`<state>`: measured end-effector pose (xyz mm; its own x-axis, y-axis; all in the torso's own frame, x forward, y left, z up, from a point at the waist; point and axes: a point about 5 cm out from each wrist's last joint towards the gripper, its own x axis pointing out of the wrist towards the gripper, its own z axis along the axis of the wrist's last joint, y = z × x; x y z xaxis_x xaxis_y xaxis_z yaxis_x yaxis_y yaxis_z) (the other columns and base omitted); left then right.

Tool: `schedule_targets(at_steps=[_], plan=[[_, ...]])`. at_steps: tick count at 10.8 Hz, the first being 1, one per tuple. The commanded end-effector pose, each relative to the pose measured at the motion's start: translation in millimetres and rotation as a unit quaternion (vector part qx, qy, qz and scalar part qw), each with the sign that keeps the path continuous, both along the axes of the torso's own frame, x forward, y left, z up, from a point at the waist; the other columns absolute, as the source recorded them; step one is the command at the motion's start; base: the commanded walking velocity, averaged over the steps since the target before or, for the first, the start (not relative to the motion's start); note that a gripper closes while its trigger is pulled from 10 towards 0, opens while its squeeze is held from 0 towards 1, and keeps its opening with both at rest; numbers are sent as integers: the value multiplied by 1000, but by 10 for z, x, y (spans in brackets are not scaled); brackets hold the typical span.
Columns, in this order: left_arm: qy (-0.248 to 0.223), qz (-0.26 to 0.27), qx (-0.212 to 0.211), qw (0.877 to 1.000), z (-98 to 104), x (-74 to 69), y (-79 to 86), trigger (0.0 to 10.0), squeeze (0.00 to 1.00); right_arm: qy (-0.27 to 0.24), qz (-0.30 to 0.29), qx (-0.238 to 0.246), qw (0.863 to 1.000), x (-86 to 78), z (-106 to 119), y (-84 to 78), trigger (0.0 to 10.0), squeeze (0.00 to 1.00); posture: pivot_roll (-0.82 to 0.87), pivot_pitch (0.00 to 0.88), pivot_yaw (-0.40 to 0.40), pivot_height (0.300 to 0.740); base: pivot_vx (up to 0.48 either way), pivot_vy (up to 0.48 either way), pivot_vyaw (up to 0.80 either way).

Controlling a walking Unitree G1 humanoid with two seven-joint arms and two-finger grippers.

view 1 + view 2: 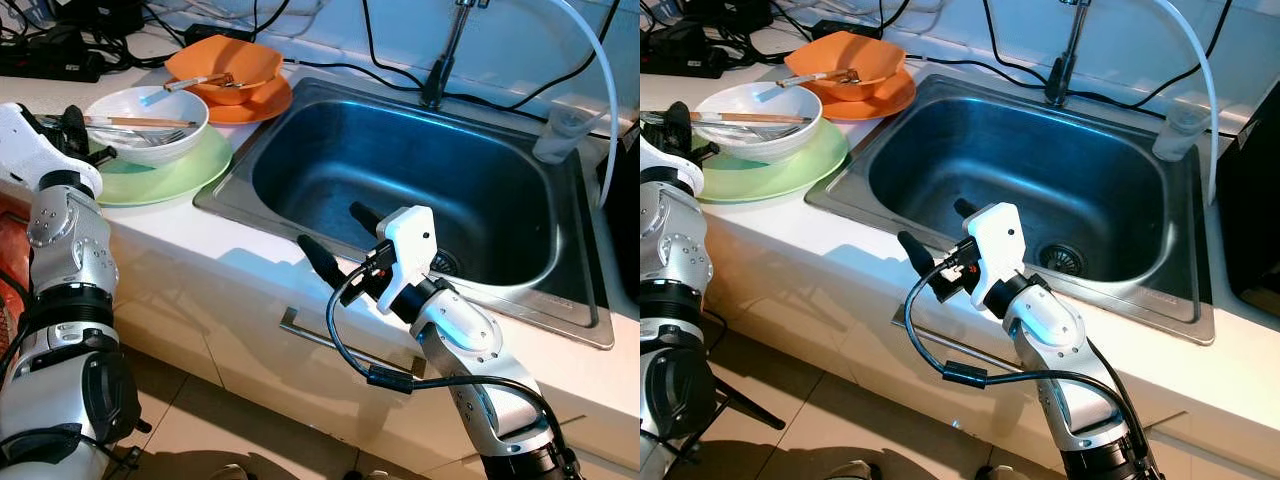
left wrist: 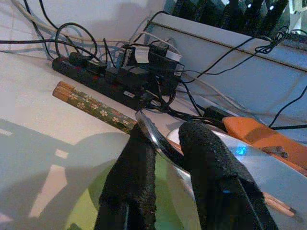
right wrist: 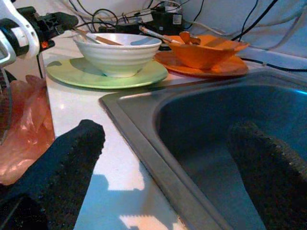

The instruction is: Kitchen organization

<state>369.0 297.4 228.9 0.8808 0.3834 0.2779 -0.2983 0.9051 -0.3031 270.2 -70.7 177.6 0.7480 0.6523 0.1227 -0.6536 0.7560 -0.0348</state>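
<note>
Worktop (image 1: 200, 270): white, runs across the scene, cabinet front and a metal pull handle (image 1: 320, 338) below it.

Sink (image 1: 560, 300): stainless, set in the worktop; basin bare, drain (image 1: 442, 262) near the right side, tap (image 1: 445, 55) behind it. A clear cup (image 1: 562, 135) sits on the back right rim with a white hose (image 1: 598, 60) arcing over it.

Green plate (image 1: 170, 175): left of the sink, carrying a white bowl (image 1: 150, 125). Chopsticks (image 1: 135, 122) and a fork lie across the bowl. Just behind, an orange plate (image 1: 255, 105) holds an orange bowl (image 1: 225, 70) with a spoon in it.

Black power strip (image 2: 103, 81) and tangled cables crowd the wall behind the dishes. No legible writing; the chopsticks carry a small flower pattern.

Right gripper (image 1: 340, 235): at the sink's front rim, fingers spread wide, one over the basin, one over the worktop, holding nothing.

Left gripper (image 2: 165, 158): at the white bowl's left edge, fingers narrow and closed on a metal utensil handle (image 2: 153, 136) beside the chopstick ends.

Orange plastic bag (image 3: 21, 129): below the counter edge, left.
</note>
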Motion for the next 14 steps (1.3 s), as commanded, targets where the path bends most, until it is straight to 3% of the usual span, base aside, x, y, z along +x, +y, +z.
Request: schedule_targets(at_steps=[1, 9, 11, 14], plan=[[-11, -4, 2, 1000, 72, 21, -11, 0, 0, 0, 6, 1, 1000, -39, 12, -3, 10000, 0, -20, 102, -49, 740, 0, 0, 0], [-47, -26, -21, 998, 187, 33, -72, 0, 0, 3, 27, 4, 1000, -62, 15, 13, 10000, 0, -20, 102, -46, 740, 0, 0, 0], [0, -22, -63, 998, 194, 89, -84, 0, 0, 2, 26, 3, 1000, -59, 18, 13, 10000, 0, -21, 101, -46, 740, 0, 0, 0], [47, -26, -40, 998, 403, 104, -101, 0, 0, 2, 27, 4, 1000, -61, 17, 18, 10000, 0, -14, 99, -44, 740, 0, 0, 0]])
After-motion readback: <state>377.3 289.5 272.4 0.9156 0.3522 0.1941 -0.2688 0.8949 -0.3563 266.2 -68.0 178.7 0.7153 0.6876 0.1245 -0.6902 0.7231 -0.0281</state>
